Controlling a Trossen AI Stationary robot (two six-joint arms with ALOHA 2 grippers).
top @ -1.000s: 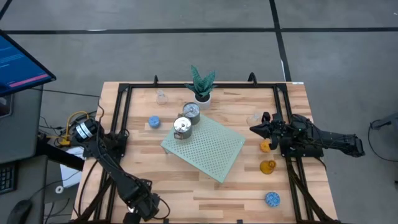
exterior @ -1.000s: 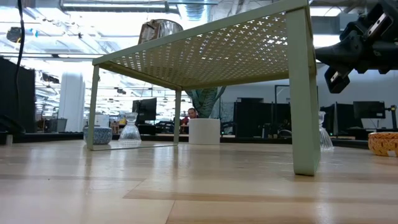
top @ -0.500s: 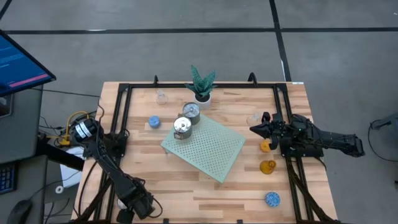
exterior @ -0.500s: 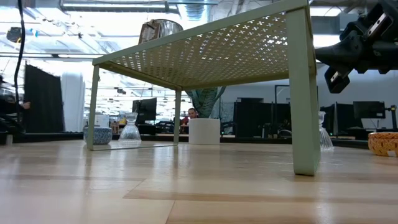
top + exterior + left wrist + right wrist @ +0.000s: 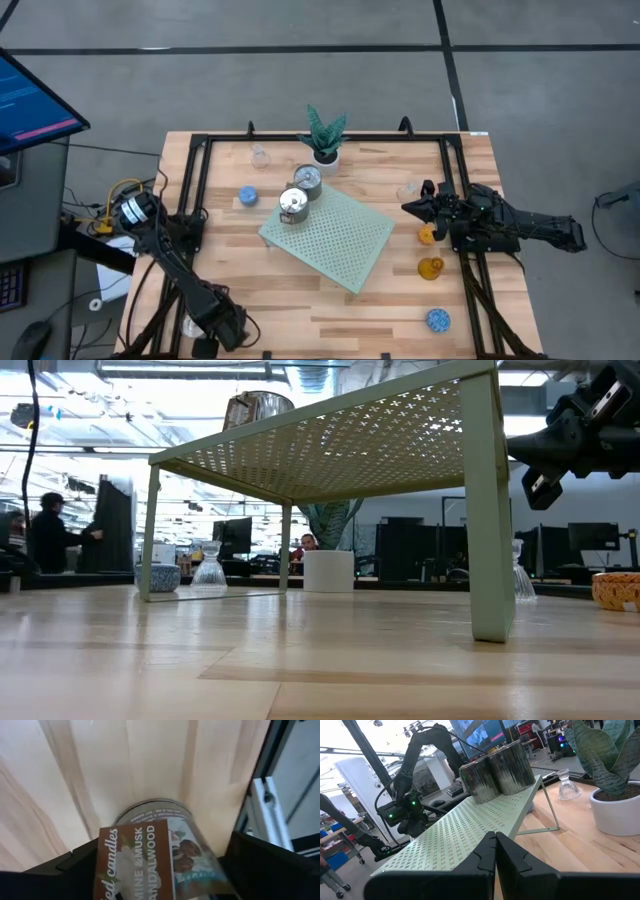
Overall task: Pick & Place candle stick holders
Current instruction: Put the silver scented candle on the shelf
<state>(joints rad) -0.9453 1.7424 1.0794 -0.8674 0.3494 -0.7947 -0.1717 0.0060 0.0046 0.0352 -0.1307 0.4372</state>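
Near the table's near left corner my left gripper points steeply down, open. In its wrist view a clear glass candle jar with a brown label fills the gap between its dark fingers. Two shiny silver holders stand on the pale green perforated stand. A blue holder and a clear glass one sit at the far left. At the right are a clear one, an orange one, an amber one and a blue bumpy one. My right gripper waits shut at the right edge. My left gripper comes at the glass jar from above, slanting, with one finger on each side of its labelled wall. The fingers lie along the jar, whose round far end points at the tabletop. I cannot tell whether the fingers touch the glass.
A green-leaved plant in a white pot stands at the far edge, behind the stand. A black frame rail runs along the table's edges and passes close beside my left gripper. A person stands in the room beyond the table.
My left gripper has shifted a little toward the table's left edge and sunk slightly, then stayed still. A person has come into sight in the room behind the table.
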